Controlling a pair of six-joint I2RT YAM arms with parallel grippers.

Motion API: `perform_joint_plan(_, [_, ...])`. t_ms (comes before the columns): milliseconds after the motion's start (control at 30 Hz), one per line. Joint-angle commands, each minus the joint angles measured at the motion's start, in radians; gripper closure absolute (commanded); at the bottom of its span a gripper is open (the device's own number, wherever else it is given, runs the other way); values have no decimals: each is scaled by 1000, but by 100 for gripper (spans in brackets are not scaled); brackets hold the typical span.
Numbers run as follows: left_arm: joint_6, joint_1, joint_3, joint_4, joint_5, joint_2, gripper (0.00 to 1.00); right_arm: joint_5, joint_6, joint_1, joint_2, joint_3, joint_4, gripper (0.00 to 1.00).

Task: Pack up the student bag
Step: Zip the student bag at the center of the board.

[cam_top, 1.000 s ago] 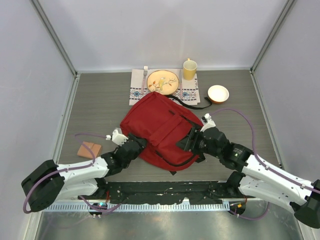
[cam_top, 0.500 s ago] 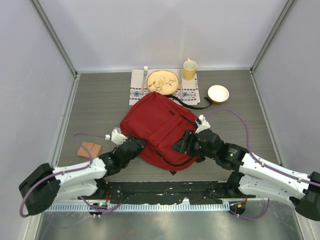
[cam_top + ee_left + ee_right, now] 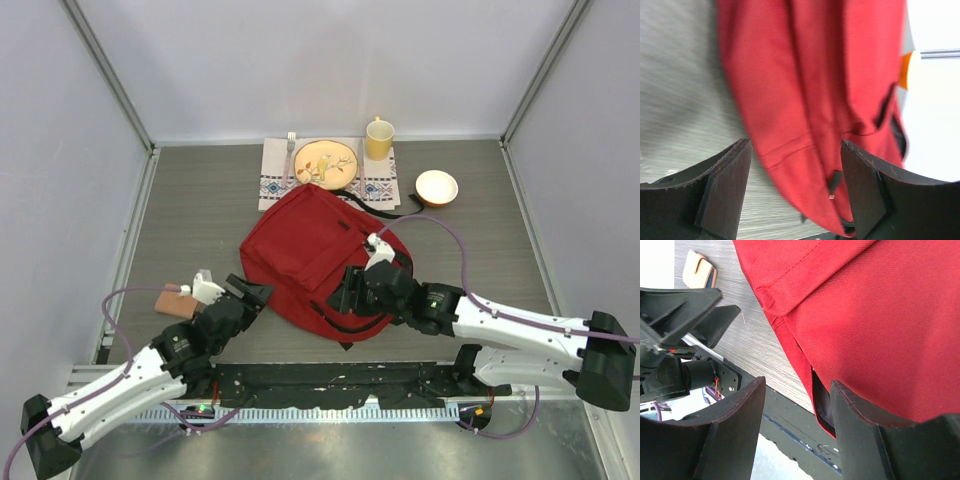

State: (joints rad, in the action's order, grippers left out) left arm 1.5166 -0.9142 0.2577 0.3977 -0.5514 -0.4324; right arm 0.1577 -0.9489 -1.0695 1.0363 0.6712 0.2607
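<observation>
You pulled the left jaws back off the student bag (image 3: pixel 315 250), lying mid-worktop (image 3: pixel 200 210), and slid the right jaws leftward along its near edge. Both stood spread and empty, so packing seemingly hadn't started.

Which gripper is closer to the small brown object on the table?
Left. The left gripper is near the brown object; the right gripper is farther, over the red backpack.
</observation>
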Motion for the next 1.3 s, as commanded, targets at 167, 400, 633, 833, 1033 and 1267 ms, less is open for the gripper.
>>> perform_joint_plan(167, [36,-3,-31,-57,57,-218,21,68,18,-44,57,65,-72,40])
perform_joint_plan(400, [31,-5,-75,-446,21,-394,16,184,41,-119,152,136,-31,42])
perform_joint_plan(633, [20,-3,-77,-623,1,-551,13,252,56,-147,248,179,-15,44])
perform_joint_plan(833, [31,-3,-90,-717,8,-624,26,290,78,-149,315,219,22,46])
perform_joint_plan(1033, [22,-3,-89,-712,13,-623,54,276,91,-150,361,220,5,58])
perform_joint_plan(1267, [10,-3,-118,-659,7,-514,86,321,107,-153,383,215,26,58])
